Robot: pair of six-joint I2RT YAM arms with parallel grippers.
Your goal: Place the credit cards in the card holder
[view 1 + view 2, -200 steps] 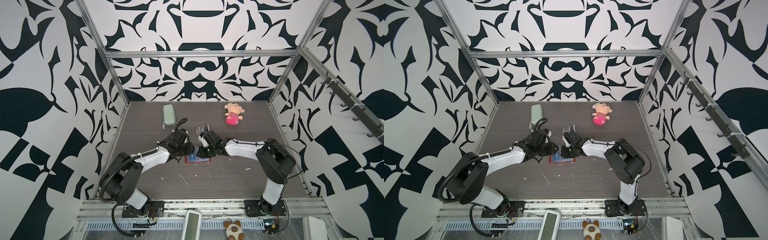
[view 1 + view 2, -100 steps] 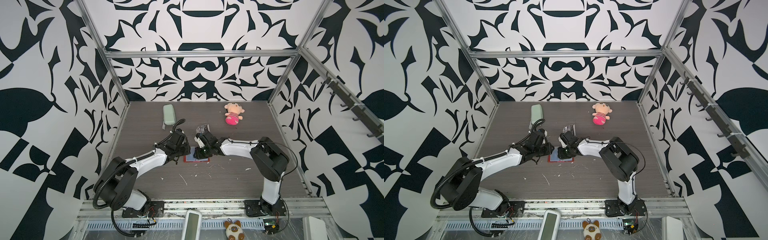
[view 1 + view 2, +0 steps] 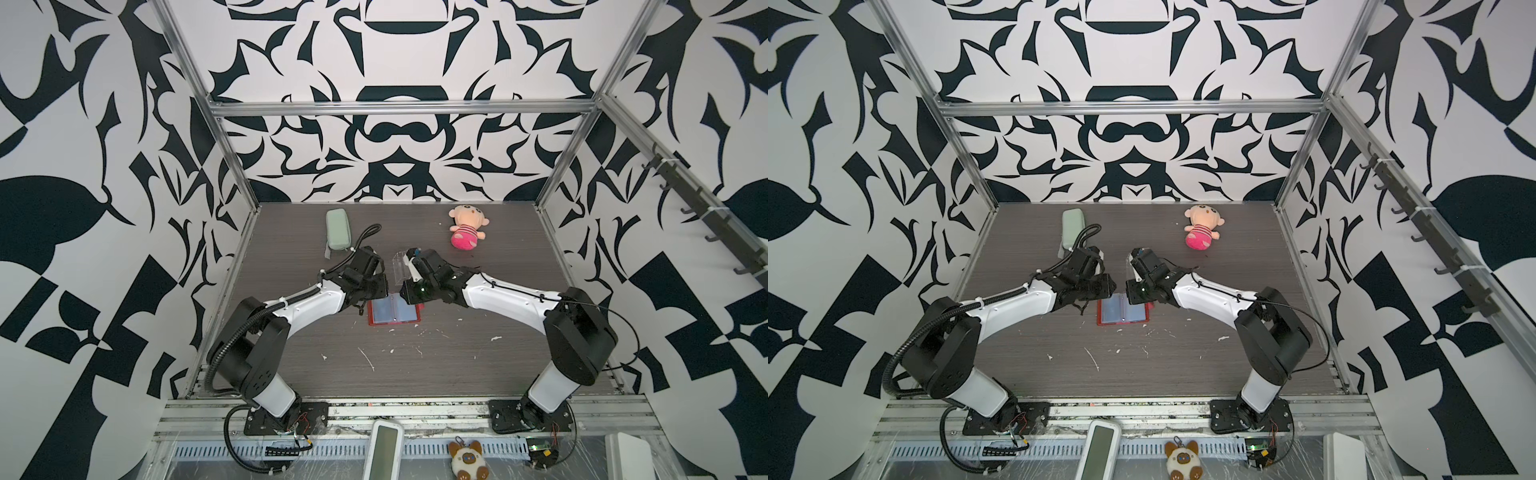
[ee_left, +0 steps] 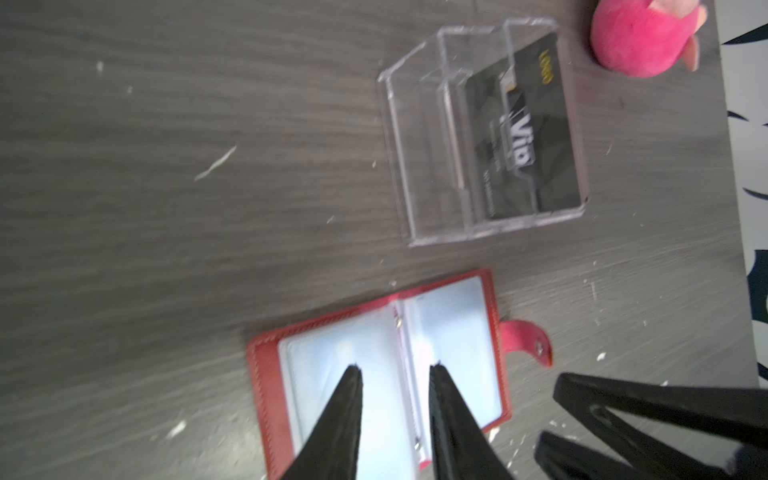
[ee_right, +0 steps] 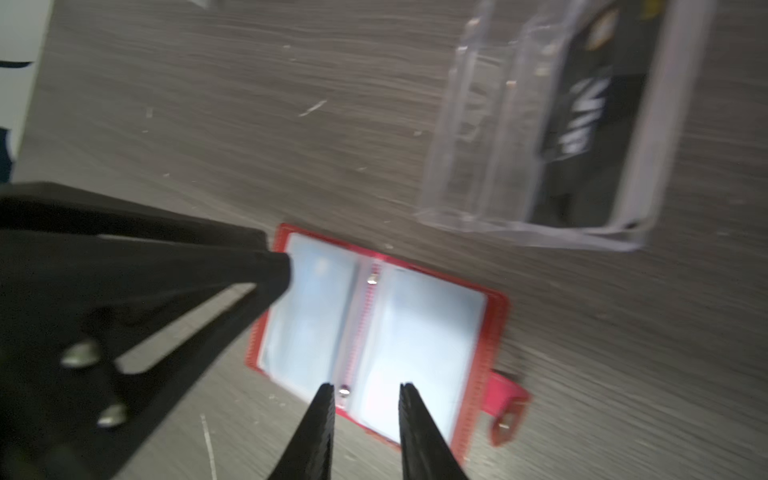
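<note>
The card holder (image 3: pixel 392 312) (image 3: pixel 1123 310) is a red booklet wallet lying open and flat mid-table, its clear sleeve pages (image 4: pixel 457 332) (image 5: pixel 419 332) up and its snap tab (image 4: pixel 525 338) out to one side. A dark credit card (image 4: pixel 523 124) (image 5: pixel 590 124) with pale lettering stands in a clear acrylic box (image 3: pixel 398 269) (image 3: pixel 1128 266) just behind the wallet. My left gripper (image 4: pixel 395 366) (image 3: pixel 371 287) hovers over the wallet's left page, open and empty. My right gripper (image 5: pixel 366 385) (image 3: pixel 411 289) hovers at the wallet's spine, open and empty. Both wrist views are blurred.
A pale green zip case (image 3: pixel 338 235) (image 3: pixel 1073 226) lies at the back left. A pink plush doll (image 3: pixel 465 232) (image 3: pixel 1202 230) lies at the back right, close to the acrylic box. White scraps (image 3: pixel 368 359) litter the table in front of the wallet.
My right gripper's jaws have widened a little and let go of the wallet. Both arms shifted slightly over it. More of the open wallet shows now.
</note>
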